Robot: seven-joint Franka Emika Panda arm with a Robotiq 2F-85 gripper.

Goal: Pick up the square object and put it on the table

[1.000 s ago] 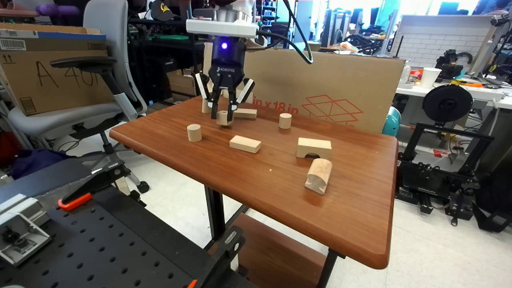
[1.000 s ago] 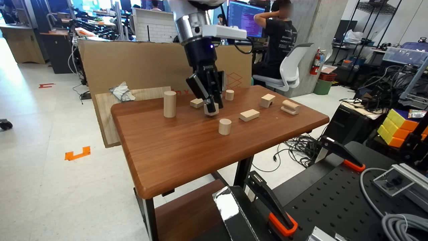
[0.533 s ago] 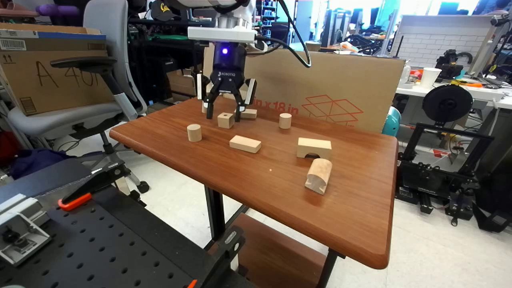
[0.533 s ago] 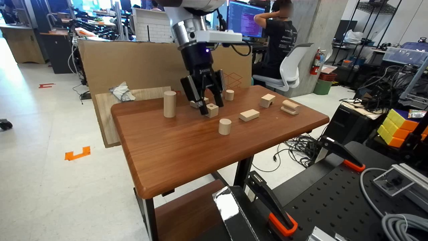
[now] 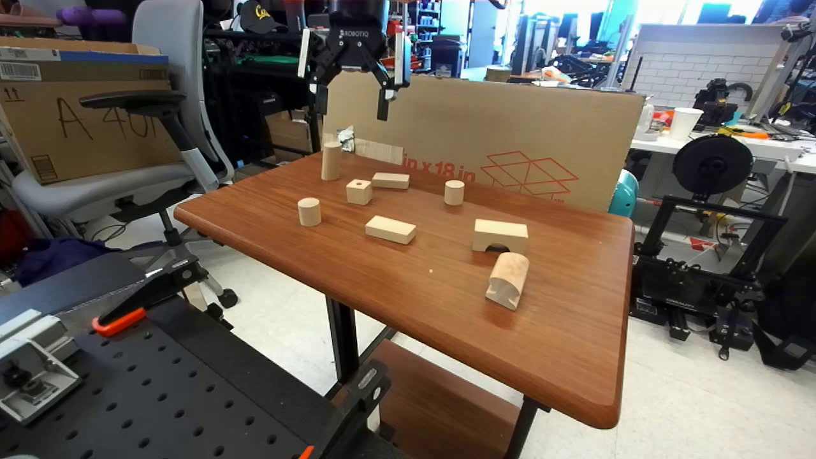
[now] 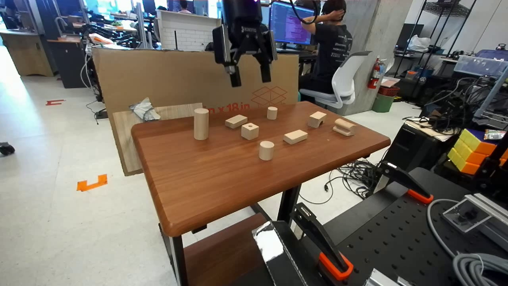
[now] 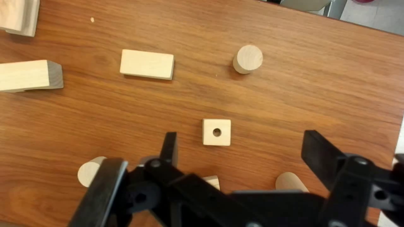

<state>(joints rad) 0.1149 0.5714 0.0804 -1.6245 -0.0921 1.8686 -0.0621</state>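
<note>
The square object (image 5: pixel 359 192), a small pale wooden cube with a hole in its top face, rests flat on the reddish-brown table (image 5: pixel 542 350). Both exterior views show it standing free, with the gripper (image 6: pixel 251 78) well above it. In the wrist view the cube (image 7: pixel 216 141) lies below and slightly beyond the fingertips, nearer the left finger. The jaws are wide apart, and nothing is between the fingers of the gripper (image 7: pixel 240 134). The gripper (image 5: pixel 352 105) hangs pointing down.
Around the cube are a short cylinder (image 5: pixel 310 212), a flat block (image 5: pixel 390 230), another flat block (image 6: pixel 236 121) close behind, and a tall cylinder (image 6: pixel 201 124). An arch block (image 5: pixel 500 234) lies farther off. A cardboard sheet (image 6: pixel 166 79) stands along the table's back edge.
The fingers, around the cube one second ago, have spread apart and let it go. The gripper has since risen straight up, well clear of it. The cube stays on the table.
</note>
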